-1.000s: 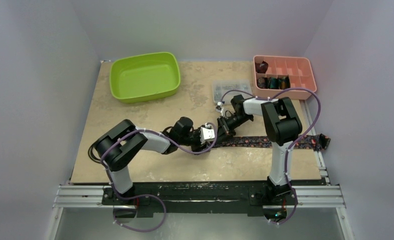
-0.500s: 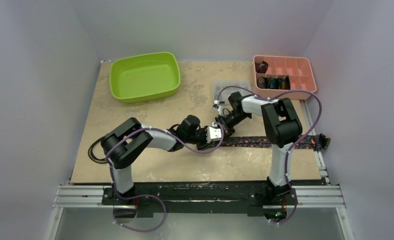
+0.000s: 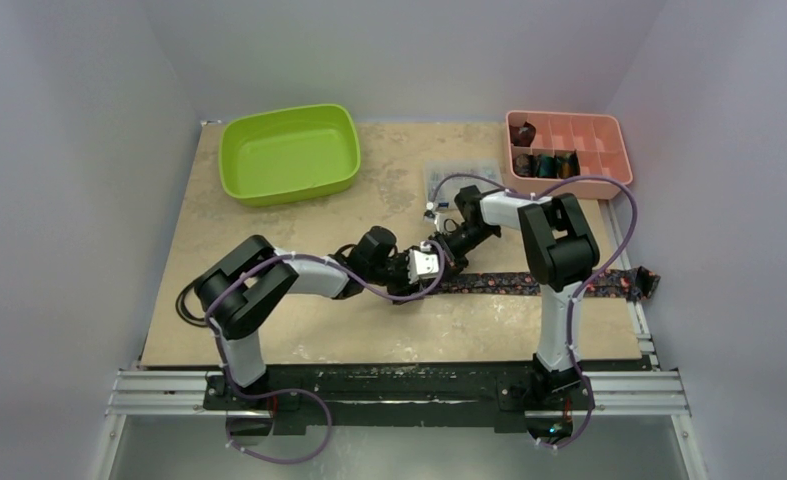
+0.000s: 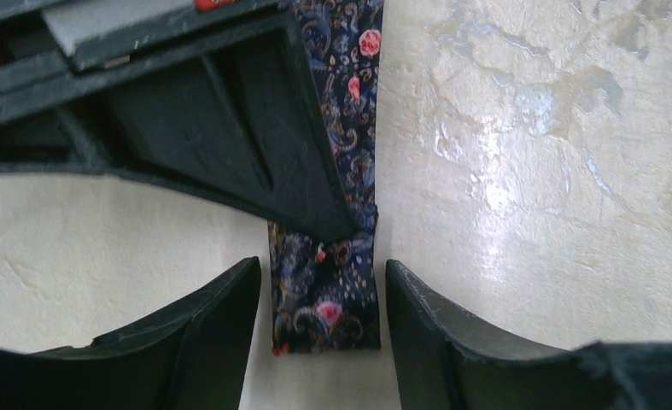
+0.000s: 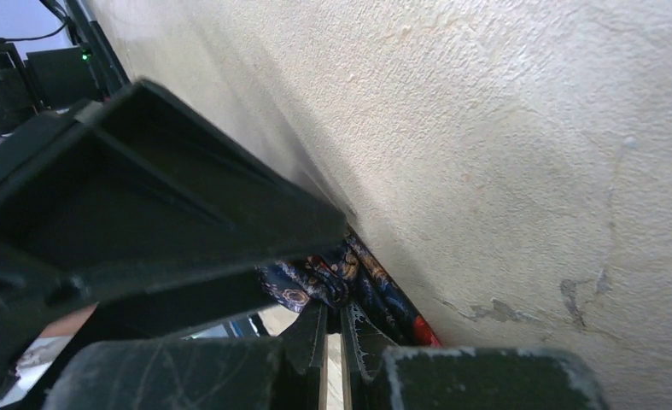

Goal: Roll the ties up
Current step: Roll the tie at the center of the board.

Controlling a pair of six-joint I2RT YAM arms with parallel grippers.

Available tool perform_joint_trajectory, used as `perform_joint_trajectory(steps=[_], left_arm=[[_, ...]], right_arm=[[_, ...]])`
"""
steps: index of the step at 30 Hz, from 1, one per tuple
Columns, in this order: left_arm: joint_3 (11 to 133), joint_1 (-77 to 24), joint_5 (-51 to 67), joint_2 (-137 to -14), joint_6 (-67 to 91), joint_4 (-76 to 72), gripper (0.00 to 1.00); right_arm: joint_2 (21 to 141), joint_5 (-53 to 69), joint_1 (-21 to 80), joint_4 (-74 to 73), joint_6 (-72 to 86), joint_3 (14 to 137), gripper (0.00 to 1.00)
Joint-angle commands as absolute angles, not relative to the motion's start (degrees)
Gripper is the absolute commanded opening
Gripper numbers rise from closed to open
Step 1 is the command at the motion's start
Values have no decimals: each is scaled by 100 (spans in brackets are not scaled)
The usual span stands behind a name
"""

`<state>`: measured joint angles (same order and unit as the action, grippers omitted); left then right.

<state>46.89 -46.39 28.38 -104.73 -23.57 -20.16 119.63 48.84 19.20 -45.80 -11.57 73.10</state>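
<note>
— Two claws are met at mid-table [image 3: 299,330]. The left gripper [image 4: 322,272] is spread wide, and the floral tie's [image 4: 328,299] cut end is framed between its fingers.
— The right gripper [image 5: 332,318] is pinched narrow on bunched fabric; the rest is stretched flat rightward.

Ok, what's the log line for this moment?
task: roll ties | left gripper: open, straddling end of black floral fabric necktie | right gripper: shut on necktie near that end | necktie: lying unrolled
</note>
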Motion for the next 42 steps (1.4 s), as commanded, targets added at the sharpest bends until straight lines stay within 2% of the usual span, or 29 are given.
perform_joint_trajectory(steps=[1,5,13,22,32,42], left_arm=[[4139,-4436,2720,-10225,-2133,-1507,56],[3816,-4301,2757,-10088,-1886,-2180,57],[3799,-4296,3111,-10274,-1863,-2924,46],[4208,-4604,3283,-10103,-1725,-2938,36],[4921,-4773,3052,-10761,-1221,-3050,38],[4487,-4777,2713,-11225,-1404,-3057,41]], right_arm=[[12259,3710,1855,-4105,-1411,7070,0],[12378,3564,1830,-4043,-1398,7028,0],[12477,3356,1809,-4017,-1255,7062,0],[12526,3424,1809,-4016,-1204,7082,0],[12466,3605,1806,-3962,-1177,7075,0],[12354,3851,1810,-3810,-1102,7003,0]])
